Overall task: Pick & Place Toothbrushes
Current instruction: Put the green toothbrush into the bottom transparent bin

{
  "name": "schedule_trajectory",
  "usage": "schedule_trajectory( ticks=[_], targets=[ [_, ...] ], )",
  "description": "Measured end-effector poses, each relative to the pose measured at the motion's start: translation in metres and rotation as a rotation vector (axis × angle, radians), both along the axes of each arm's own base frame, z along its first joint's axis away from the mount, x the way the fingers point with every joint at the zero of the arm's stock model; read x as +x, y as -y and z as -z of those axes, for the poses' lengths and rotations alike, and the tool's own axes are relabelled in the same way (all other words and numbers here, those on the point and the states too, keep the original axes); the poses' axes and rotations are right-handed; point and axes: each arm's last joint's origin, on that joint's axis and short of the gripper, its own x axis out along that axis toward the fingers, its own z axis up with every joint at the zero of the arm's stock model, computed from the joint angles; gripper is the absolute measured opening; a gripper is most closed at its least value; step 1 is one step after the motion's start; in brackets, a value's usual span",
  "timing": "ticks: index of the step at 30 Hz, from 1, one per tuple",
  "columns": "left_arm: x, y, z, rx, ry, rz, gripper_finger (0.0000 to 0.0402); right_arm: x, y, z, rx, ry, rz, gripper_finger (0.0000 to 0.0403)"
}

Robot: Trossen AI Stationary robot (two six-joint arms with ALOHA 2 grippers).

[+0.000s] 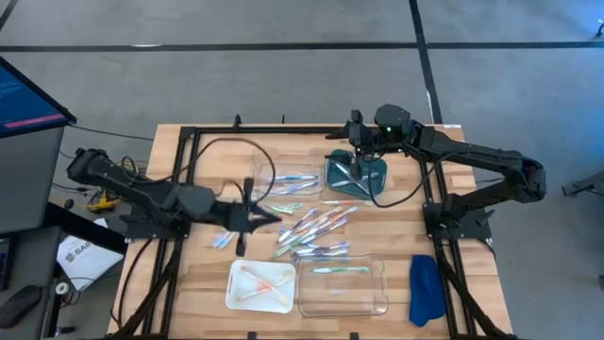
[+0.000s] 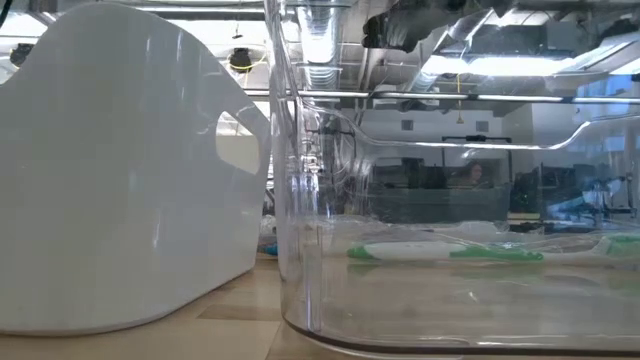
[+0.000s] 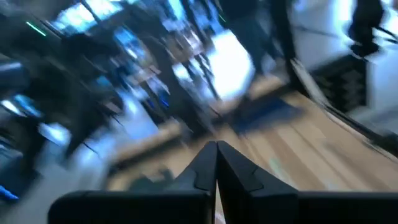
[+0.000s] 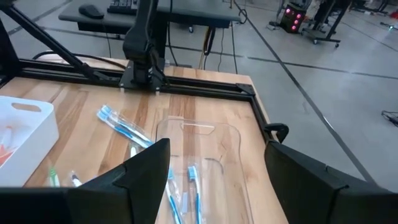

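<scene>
Overhead, table-level, two wrist views

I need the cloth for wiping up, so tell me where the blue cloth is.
In the high view the blue cloth lies on the table's near right corner, just right of the clear tray and beside the right arm's frame.

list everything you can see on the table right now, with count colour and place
toothbrushes: loose pile, light blue, white, green, pink, table middle
white tray: one, near edge, orange-pink brushes inside
clear tray: one, beside the white tray, green brush inside
far clear tray: one, blue brushes inside
teal tray: one, far side, under the right gripper
blue cloth: one, near right corner
left gripper: shut, beside the pile
right gripper: open, over the teal tray
</scene>
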Motion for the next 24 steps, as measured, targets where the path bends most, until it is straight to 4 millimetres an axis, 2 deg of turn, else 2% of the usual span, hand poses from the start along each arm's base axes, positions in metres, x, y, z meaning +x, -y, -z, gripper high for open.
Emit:
schedule_trajectory(
  ticks=[3,8,13,16,24],
  targets=[
    [0.003,-0.011,-0.001,0.004,0.011,-0.044,0.0003,0.000,0.000,-0.001,0.009,0.017,0.006,0.0255],
    [0.006,-0.025,0.016,-0.023,-0.050,-0.113,0.0003,0.001,0.004,-0.006,0.041,0.066,0.031,0.0255],
    [0.006,-0.037,0.022,-0.015,-0.055,-0.162,0.0006,0.002,0.005,-0.016,-0.002,0.168,0.028,0.0255],
    [0.006,-0.041,0.030,-0.002,-0.088,-0.177,0.0005,0.006,-0.002,-0.022,-0.021,0.225,-0.002,0.0255],
    [0.006,-0.044,0.036,0.016,-0.095,-0.186,0.0003,0.013,-0.027,-0.022,-0.079,0.227,-0.109,0.0255]
  ],
)
